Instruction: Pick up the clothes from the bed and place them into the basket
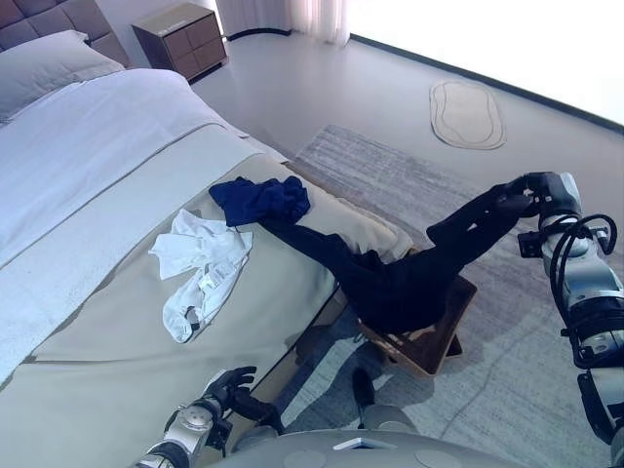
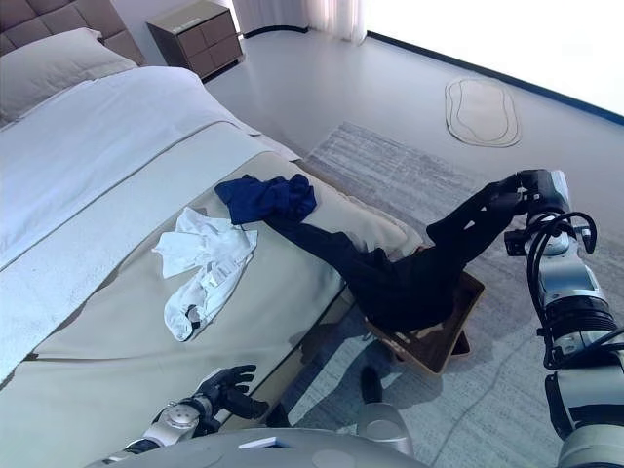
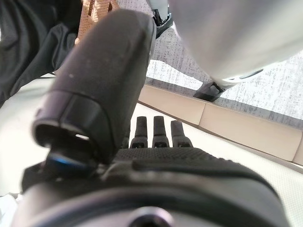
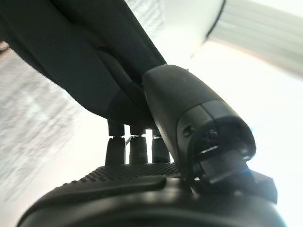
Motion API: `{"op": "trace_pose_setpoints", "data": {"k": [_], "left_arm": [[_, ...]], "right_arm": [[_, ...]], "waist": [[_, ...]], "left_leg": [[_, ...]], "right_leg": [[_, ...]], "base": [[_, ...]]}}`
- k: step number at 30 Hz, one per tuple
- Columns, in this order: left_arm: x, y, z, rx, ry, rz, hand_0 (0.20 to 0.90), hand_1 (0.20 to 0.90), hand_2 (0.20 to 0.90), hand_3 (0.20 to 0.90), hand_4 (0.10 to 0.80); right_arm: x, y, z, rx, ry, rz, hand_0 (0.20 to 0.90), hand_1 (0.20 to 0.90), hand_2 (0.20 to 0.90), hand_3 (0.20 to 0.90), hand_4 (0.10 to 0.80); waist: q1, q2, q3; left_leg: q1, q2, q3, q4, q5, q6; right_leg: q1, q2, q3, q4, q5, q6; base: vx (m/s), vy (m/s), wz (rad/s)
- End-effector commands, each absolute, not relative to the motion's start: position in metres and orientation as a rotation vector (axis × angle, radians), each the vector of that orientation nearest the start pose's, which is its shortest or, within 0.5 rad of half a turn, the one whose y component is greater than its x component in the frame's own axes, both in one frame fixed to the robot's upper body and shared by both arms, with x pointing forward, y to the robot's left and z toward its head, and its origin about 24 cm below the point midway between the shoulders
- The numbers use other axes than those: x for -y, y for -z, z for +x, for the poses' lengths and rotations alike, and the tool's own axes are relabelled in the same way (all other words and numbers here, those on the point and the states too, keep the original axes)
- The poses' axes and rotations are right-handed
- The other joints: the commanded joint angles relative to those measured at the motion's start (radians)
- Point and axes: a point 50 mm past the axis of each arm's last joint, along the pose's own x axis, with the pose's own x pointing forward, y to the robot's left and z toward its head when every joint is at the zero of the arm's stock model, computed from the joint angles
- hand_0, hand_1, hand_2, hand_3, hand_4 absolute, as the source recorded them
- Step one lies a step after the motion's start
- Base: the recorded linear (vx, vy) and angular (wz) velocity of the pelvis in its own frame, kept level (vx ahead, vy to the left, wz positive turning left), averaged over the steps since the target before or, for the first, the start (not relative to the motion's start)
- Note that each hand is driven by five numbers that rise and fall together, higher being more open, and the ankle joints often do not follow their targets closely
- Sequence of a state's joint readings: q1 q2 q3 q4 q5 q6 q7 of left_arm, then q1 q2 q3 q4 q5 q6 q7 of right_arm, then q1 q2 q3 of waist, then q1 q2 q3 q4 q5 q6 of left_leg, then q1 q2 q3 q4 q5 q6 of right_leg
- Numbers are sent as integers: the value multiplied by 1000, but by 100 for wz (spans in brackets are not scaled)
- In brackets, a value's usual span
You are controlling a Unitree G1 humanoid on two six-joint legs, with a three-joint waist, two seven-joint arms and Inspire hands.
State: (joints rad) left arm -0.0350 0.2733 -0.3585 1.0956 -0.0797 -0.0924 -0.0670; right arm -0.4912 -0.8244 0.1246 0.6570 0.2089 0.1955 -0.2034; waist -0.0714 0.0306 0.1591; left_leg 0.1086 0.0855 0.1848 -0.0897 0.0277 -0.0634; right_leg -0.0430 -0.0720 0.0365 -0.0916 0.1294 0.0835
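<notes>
My right hand (image 1: pixel 534 191) is shut on one end of a black garment (image 1: pixel 405 278) and holds it up to the right of the bed. The garment stretches from my hand down over the brown basket (image 1: pixel 441 343) on the floor, and its other end lies on the bed's edge. In the right wrist view the black cloth (image 4: pixel 90 61) is pinched between thumb and fingers (image 4: pixel 135 149). A dark blue garment (image 1: pixel 261 200) and a white garment (image 1: pixel 203 263) lie on the bed (image 1: pixel 107 185). My left hand (image 1: pixel 230 388) rests open near the bed's foot.
A grey rug (image 1: pixel 507 380) lies under the basket. A small oval mat (image 1: pixel 468 113) lies farther out on the floor. A nightstand (image 1: pixel 180 39) stands beside the headboard, and a pillow (image 1: pixel 44 66) lies at the bed's head.
</notes>
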Motion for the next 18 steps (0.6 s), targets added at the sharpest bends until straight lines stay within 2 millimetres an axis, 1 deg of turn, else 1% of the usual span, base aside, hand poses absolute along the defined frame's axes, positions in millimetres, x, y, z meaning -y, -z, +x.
{"op": "trace_pose_setpoints", "data": {"k": [1, 3, 5, 8, 10, 11, 12, 13, 15, 17, 18], "left_arm": [[-217, 134, 161, -899, 219, 397, 900, 900, 900, 900, 800], [-216, 133, 165, -889, 216, 398, 900, 900, 900, 900, 800], [-216, 130, 170, -869, 214, 396, 900, 900, 900, 900, 800], [-217, 127, 175, -852, 211, 400, 900, 900, 900, 900, 800], [-217, 125, 180, -834, 206, 398, 900, 900, 900, 900, 800], [-217, 123, 183, -823, 206, 397, 900, 900, 900, 900, 800], [-215, 120, 188, -804, 209, 398, 900, 900, 900, 900, 800], [-214, 118, 193, -785, 211, 397, 900, 900, 900, 900, 800], [-211, 114, 200, -752, 215, 389, 900, 900, 900, 900, 800], [-207, 109, 207, -721, 218, 369, 900, 900, 900, 900, 800], [-205, 108, 208, -713, 223, 365, 900, 900, 900, 900, 800]], "right_arm": [[366, -172, 329, -54, 640, -673, 300, 300, 300, 200, 100], [367, -170, 329, -78, 655, -693, 300, 300, 300, 200, 100], [373, -165, 329, -126, 686, -770, 300, 300, 300, 200, 100], [382, -159, 326, -211, 704, -844, 300, 300, 300, 200, 100], [391, -156, 322, -273, 746, -881, 300, 300, 300, 200, 100], [395, -155, 320, -303, 770, -882, 333, 333, 333, 238, 138], [402, -154, 316, -332, 802, -879, 512, 512, 512, 447, 347], [407, -154, 314, -359, 827, -892, 900, 900, 900, 900, 800], [409, -160, 316, -361, 841, -902, 900, 900, 900, 900, 800], [406, -173, 321, -319, 833, -916, 900, 900, 900, 900, 800], [404, -176, 323, -302, 830, -913, 900, 900, 900, 900, 800]], "waist": [[14, -31, 10], [17, -25, 19], [21, -13, 36], [27, -2, 51], [31, 10, 65], [33, 17, 72], [37, 28, 83], [42, 39, 95], [47, 56, 113], [47, 75, 133], [47, 81, 138]], "left_leg": [[-48, -30, -44, 20, -35, 23], [-55, -32, -47, 20, -33, 22], [-73, -36, -52, 26, -28, 18], [-90, -38, -57, 32, -23, 16], [-105, -40, -60, 39, -21, 14], [-113, -41, -62, 41, -18, 13], [-123, -41, -64, 42, -13, 11], [-133, -42, -67, 43, -9, 10], [-150, -45, -74, 47, -3, 7], [-166, -47, -83, 52, 3, 4], [-171, -48, -86, 54, 5, 3]], "right_leg": [[24, -26, -76, 60, -72, 4], [19, -27, -78, 61, -72, 3], [4, -33, -83, 68, -73, 3], [-11, -37, -89, 75, -74, 1], [-25, -40, -93, 83, -77, 0], [-33, -41, -95, 88, -78, -1], [-42, -43, -101, 91, -78, -2], [-53, -45, -105, 95, -78, -3], [-69, -47, -111, 103, -79, -7], [-86, -48, -116, 116, -83, -13], [-92, -48, -117, 121, -85, -15]], "base": [[-83, -52, 0], [-55, -39, 1], [-83, -48, 5], [-85, -47, 5], [-80, -55, 8], [-104, -67, 2], [-138, -78, 4], [-154, -71, 5], [-130, -38, 6], [-115, -18, 6], [-105, -17, 6]]}}
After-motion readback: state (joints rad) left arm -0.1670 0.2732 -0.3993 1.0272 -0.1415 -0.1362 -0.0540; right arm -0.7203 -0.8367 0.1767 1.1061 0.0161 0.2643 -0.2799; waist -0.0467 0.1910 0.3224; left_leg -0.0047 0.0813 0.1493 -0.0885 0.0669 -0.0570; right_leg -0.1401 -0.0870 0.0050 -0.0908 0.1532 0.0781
